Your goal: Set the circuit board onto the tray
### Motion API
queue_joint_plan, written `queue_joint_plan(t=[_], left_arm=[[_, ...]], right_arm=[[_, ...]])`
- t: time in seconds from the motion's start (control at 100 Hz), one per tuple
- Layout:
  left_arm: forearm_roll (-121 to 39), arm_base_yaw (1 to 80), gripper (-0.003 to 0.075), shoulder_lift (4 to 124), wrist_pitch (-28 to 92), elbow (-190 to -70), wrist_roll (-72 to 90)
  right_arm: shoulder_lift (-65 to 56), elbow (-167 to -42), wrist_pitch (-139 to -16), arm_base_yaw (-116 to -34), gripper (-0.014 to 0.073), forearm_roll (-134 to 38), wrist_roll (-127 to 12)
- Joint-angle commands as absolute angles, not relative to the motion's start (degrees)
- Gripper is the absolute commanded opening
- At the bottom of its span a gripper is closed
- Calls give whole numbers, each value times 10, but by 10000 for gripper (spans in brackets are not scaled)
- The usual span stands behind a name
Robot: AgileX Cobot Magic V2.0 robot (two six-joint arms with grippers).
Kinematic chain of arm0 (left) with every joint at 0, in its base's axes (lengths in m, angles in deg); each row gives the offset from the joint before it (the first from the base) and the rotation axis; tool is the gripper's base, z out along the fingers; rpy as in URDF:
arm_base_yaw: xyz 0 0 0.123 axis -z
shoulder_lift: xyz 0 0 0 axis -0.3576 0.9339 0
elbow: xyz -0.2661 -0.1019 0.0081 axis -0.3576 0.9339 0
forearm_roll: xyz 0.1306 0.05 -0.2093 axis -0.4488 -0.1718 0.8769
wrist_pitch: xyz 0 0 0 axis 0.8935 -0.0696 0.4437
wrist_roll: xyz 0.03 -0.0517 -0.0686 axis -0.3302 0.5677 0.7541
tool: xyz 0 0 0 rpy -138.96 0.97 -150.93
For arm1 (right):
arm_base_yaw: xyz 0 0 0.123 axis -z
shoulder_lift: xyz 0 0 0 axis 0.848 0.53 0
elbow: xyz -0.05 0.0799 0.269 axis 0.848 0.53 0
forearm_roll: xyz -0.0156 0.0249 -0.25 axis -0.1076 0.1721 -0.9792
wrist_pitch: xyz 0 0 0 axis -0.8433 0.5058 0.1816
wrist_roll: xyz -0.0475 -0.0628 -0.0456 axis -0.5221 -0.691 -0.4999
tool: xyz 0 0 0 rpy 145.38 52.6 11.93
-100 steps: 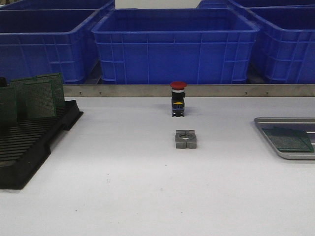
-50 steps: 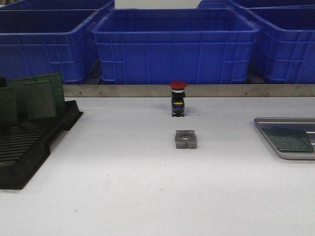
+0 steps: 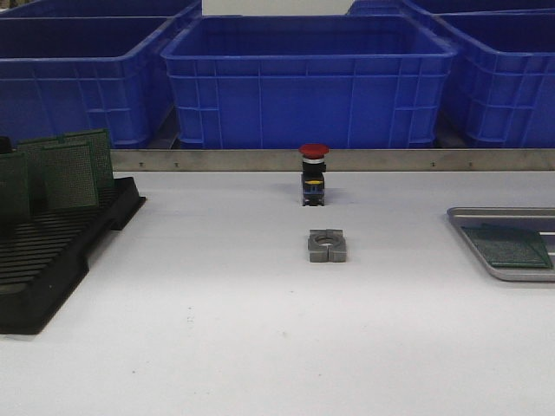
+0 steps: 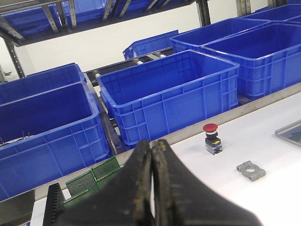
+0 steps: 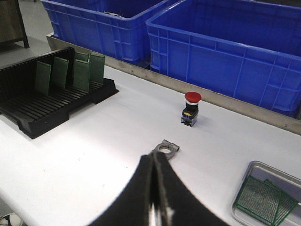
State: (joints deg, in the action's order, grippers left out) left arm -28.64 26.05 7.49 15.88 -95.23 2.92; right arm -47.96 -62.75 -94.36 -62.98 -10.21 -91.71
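Both tools are pinched closed on nothing, the left tool [image 4: 153, 188] and the right tool [image 5: 155, 197] each raised above the surface [image 3: 217, 329]. A board [image 3: 507, 247] lies flat in the tray [image 3: 486, 214] at the frame's right edge, with more boards [image 3: 56, 173] upright in the rack [image 3: 52, 260] on the left.

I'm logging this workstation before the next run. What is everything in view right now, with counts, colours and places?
Circuit boards on tray: two, green, flat and overlapping.
Tray: one, silver-grey, table's right edge.
Circuit boards in rack: five, green, upright.
Rack: one, black, slotted, table's left.
Push button: one, red cap on black body, table centre-back.
Metal clamp block: one, grey, in front of the button.
Bins: several, blue, behind the table.
Left gripper: black, shut, empty.
Right gripper: black, shut, empty.
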Motion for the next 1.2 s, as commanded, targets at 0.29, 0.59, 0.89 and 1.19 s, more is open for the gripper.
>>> queue_joint_plan(t=[0.29,0.59,0.89,1.19], left_arm=[[-279,261,-20,82,230,-955,35],[-674,261,-20,74,331,-839,509],[-721,261,-20,40,416,-697,553],[-723,261,-20,41,428,-696,548]], right_arm=[[-477,-641,-926,-629,-112,-85,-922],[-477,-641,-926,-629,-112,-85,-922],[-475,-641,-928,-629,-112,-85,-922],[-474,-641,-931,-629,-112,-85,-922]])
